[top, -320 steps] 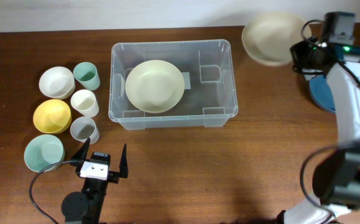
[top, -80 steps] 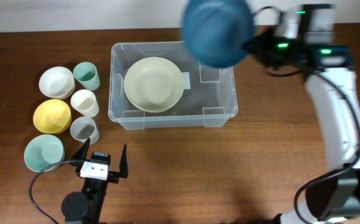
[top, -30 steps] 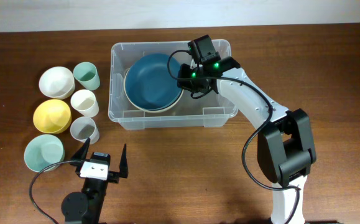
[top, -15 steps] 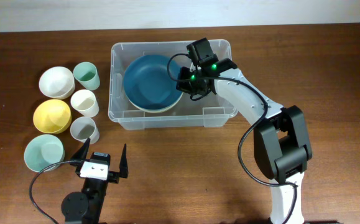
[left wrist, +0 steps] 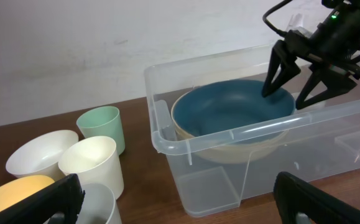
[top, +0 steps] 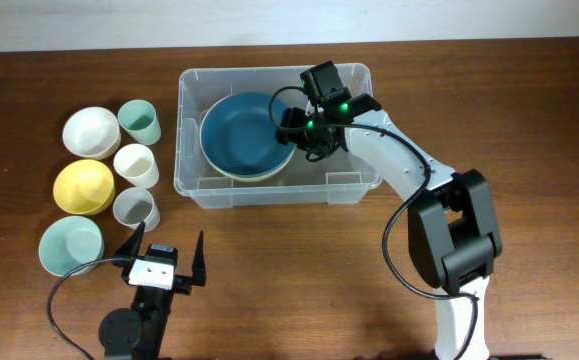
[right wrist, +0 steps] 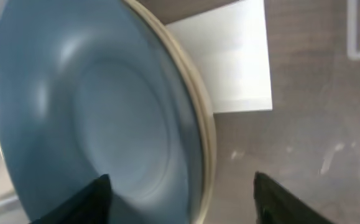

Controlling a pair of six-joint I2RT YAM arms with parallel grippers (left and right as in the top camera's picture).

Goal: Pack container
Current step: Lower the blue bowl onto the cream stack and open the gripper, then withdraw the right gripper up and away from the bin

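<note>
The container is a clear bin at the table's back centre. Inside its left half a blue bowl sits nested in a cream bowl. My right gripper hangs over the blue bowl's right rim, open, one finger on each side of the rim. In the right wrist view the blue bowl and the cream rim lie between the spread fingers, beside a white label. My left gripper rests open near the front left, holding nothing.
Left of the container stand a white bowl, a teal cup, a cream cup, a yellow bowl, a grey cup and a pale green bowl. The container's right half holds nothing.
My right gripper's jaws have spread apart and let go of the blue bowl, which now lies in the cream bowl. The left arm has not moved.
</note>
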